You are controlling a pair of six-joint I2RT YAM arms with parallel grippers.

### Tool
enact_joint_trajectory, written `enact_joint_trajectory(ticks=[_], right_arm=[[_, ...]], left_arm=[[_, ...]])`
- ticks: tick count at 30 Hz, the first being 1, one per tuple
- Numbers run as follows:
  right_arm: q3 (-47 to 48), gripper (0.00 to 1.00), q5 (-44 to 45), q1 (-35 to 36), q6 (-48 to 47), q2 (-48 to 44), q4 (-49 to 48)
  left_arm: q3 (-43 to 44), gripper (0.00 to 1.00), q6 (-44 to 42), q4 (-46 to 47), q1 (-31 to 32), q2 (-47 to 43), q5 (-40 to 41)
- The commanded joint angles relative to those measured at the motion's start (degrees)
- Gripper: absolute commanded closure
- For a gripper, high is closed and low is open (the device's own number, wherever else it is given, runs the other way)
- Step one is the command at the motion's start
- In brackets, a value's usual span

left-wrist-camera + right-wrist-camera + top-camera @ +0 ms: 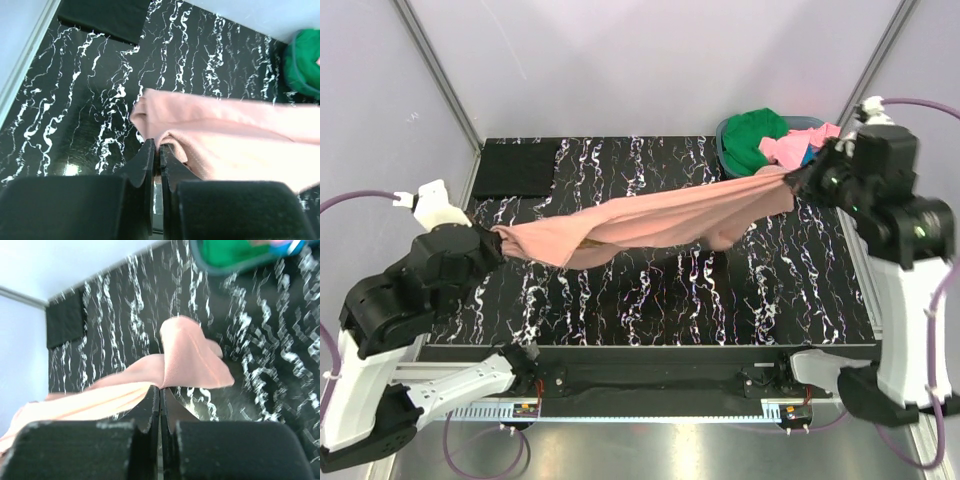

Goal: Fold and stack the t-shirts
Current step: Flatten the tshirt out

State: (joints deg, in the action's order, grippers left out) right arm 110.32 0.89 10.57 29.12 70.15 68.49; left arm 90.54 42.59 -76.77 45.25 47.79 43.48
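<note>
Salmon-pink t-shirt (650,220) stretched taut above the table (720,300) - 9 o'clock to 2 o'clock; left gripper (498,243) clenched on its near-left end; right gripper (798,180) clenched on its far-right end; mid-section sagging. Black t-shirt (515,167) flat at 11 o'clock; green t-shirt (752,138) and bright pink t-shirt (790,148) in the basket (723,150) - 1 o'clock.
</note>
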Motion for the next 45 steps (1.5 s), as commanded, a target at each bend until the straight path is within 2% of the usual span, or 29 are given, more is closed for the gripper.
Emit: enact_joint_trajectory(ticks=[1, 6, 10, 14, 18, 19, 20, 21, 23, 24, 25, 26, 27, 28, 29, 30, 32, 33, 34, 36, 38, 39, 43, 45], right_arm=[[1.7, 1.0, 8.2, -0.1, -4.9, -6.9, -2.2], [5.9, 1.0, 8.5, -0.1, -4.6, -6.6, 0.7], [0.7, 1.0, 4.0, -0.1, -1.8, -3.8, -6.4], [-2.3, 1.0, -4.6, -0.1, 3.7, 5.7, -14.6], [-0.3, 1.0, -11.9, -0.1, 8.0, 19.1, -16.5], [1.2, 1.0, -12.7, -0.1, 7.9, 22.0, -16.4], [2.3, 0.97, -12.6, -0.1, 7.3, 28.2, -15.8], [3.7, 0.86, -10.9, -0.1, 5.3, 31.4, -15.1], [9.8, 0.73, -8.4, -0.5, 1.5, 41.2, -12.3], [12.3, 0.6, -7.4, -0.5, -0.2, 44.1, -10.0], [17.0, 0.55, -6.7, -0.5, -1.9, 46.6, -8.9], [19.6, 0.5, -5.7, -0.5, -3.3, 51.0, -7.2], [22.5, 0.43, -3.0, -0.5, -5.5, 52.9, -1.4], [27.4, 0.41, -2.2, -0.5, -6.8, 55.2, 1.8], [27.7, 0.4, -1.2, -0.3, -8.1, 55.0, 3.5], [26.1, 0.4, -1.3, -0.2, -8.6, 53.8, 3.8], [14.6, 0.4, -2.1, 0.1, -9.0, 46.2, 1.7], [10.0, 0.4, -2.4, 0.1, -8.5, 43.0, -1.6], [0.4, 0.4, -2.7, 0.3, -7.7, 36.4, -3.2], [-8.3, 0.41, -4.8, 2.0, -7.4, 30.3, -7.0], [-18.1, 0.43, -4.8, 5.2, -7.9, 23.9, -7.2], [-24.0, 0.44, -5.2, 6.1, -7.9, 22.2, -7.2], [-37.3, 0.47, -9.8, 7.7, -5.0, 13.6, -9.6], [-40.5, 0.47, -9.7, 7.8, -3.9, 11.6, -10.0]], left_arm=[[-1.2, 1.0, 2.1, -4.6, -0.4, -2.3, 2.8], [-1.0, 0.98, 0.0, -5.0, -0.4, -2.5, 2.8], [-1.9, 0.93, -3.1, -1.2, -0.4, 1.3, 1.8], [-4.3, 0.86, -4.1, 3.3, -0.7, 7.2, 0.6], [-9.4, 0.66, -4.8, 6.5, -6.0, 12.8, -4.9], [-12.6, 0.62, -4.8, 7.3, -10.6, 14.0, -7.2], [-14.4, 0.62, -5.2, 9.6, -13.1, 15.0, -9.6], [-16.0, 0.63, -6.2, 11.2, -15.5, 17.9, -14.2], [-17.2, 0.62, -7.3, 11.4, -21.5, 21.7, -15.2], [-16.1, 0.6, -7.3, 10.9, -23.2, 23.4, -15.4], [-14.8, 0.59, -7.7, 10.4, -24.8, 25.7, -15.1], [-12.3, 0.53, -7.9, 10.2, -25.0, 25.9, -14.7], [-11.6, 0.47, -8.7, 10.4, -24.9, 25.9, -15.8], [-11.4, 0.44, -9.0, 10.8, -24.9, 24.6, -17.3], [-12.7, 0.41, -9.2, 11.6, -24.9, 23.8, -19.0], [-14.1, 0.39, -8.4, 11.9, -24.9, 22.6, -23.7], [-21.2, 0.35, -6.8, 13.6, -24.9, 19.6, -29.3], [-24.4, 0.35, -4.5, 14.4, -24.8, 18.8, -35.3], [-27.5, 0.34, -3.2, 16.8, -24.3, 18.0, -38.2], [-35.8, 0.33, -1.2, 20.5, -21.9, 16.4, -44.9], [-39.0, 0.34, -0.8, 25.7, -19.9, 18.1, -47.5], [-39.9, 0.36, -0.8, 27.4, -17.4, 19.7, -49.6], [-36.3, 0.41, -0.7, 34.5, -11.2, 28.5, -53.8], [-36.2, 0.41, 1.2, 36.7, -10.1, 33.7, -57.1]])
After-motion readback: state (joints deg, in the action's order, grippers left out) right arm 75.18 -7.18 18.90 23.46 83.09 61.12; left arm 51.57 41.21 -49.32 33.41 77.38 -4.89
